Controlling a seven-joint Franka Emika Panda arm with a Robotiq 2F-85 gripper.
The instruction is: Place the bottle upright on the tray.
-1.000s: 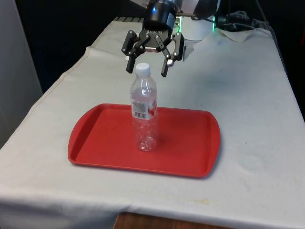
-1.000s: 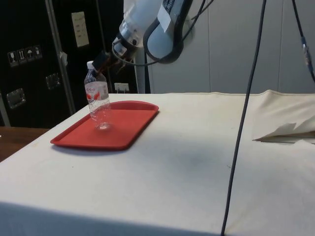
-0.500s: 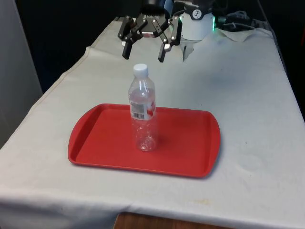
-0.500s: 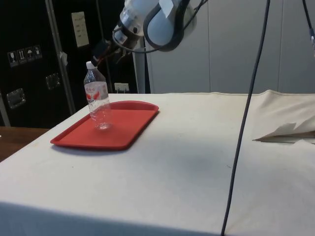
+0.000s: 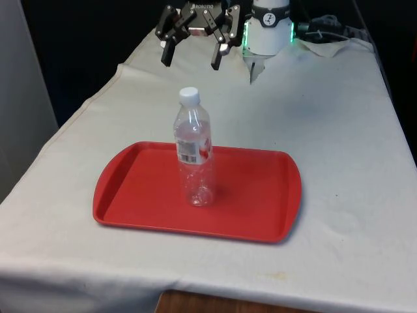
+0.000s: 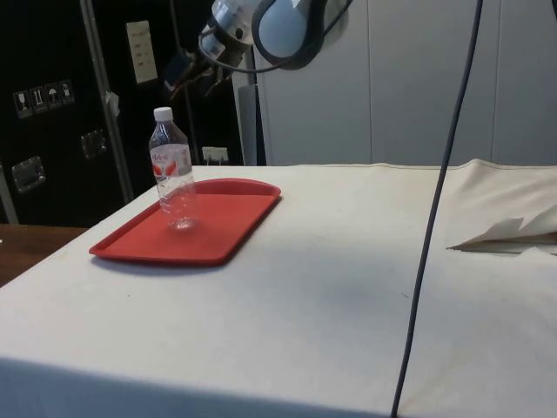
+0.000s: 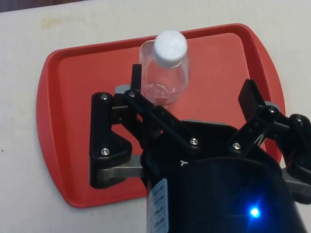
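White cloth covers the table (image 5: 339, 130), and a red tray (image 5: 247, 195) is laid flat on it near the edge closest to the front camera. On the tray a clear plastic bottle (image 5: 194, 153) is seen standing upright, its white cap on top and a red and white label around its upper body. The bottle is set a little towards the front view's left of the tray's middle, with bare red tray on all sides of it. In the side view the bottle (image 6: 173, 171) is again seen upright on the tray (image 6: 226, 228), towards the tray's end that lies nearer the dark cabinets.

The tool (image 5: 193, 57) is held in the air above and beyond the bottle, well apart from the cap, and nothing is gripped in it; its two black fingers are spread wide. From the wrist view the bottle (image 7: 165, 63) is looked down on from above, with the cap seen between and beyond the spread fingers (image 7: 251, 99), and the tray (image 7: 63, 111) lies beneath it. A folded piece of white cloth (image 6: 509, 233) lies on the table well apart from the tray.
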